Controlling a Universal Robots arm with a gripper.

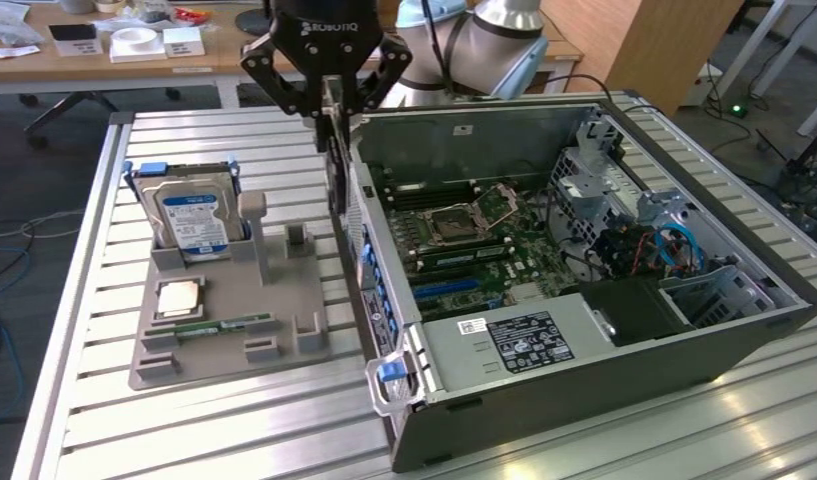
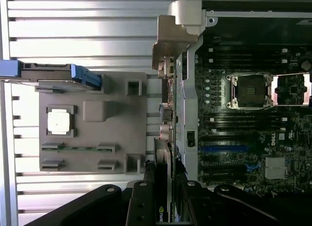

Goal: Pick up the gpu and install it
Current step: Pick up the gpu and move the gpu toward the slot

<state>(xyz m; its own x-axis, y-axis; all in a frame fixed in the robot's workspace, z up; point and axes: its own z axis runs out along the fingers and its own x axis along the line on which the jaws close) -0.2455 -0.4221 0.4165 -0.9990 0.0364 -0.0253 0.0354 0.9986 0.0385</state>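
Note:
My gripper (image 1: 327, 100) hangs above the table, just outside the open computer case (image 1: 728, 330), and is shut on the gpu (image 1: 332, 150). The gpu is a thin dark card held edge-on and upright, hanging down along the outer side of the case wall at the exterior view's left. In the wrist view the gpu (image 2: 165, 162) runs out from between my fingers (image 2: 141, 201), and its pale metal bracket (image 2: 171, 38) sits at the far end, beside the case rim. The motherboard (image 1: 475, 240) lies exposed inside the case, with blue slots (image 2: 222, 149) apart from the card.
A grey holder tray (image 1: 221, 340) lies on the slatted metal table (image 1: 88, 400). It holds an upright silver hard drive (image 1: 192, 215), a processor chip (image 1: 179, 296) and a green memory stick (image 1: 228, 324). A desk (image 1: 115, 55) stands behind.

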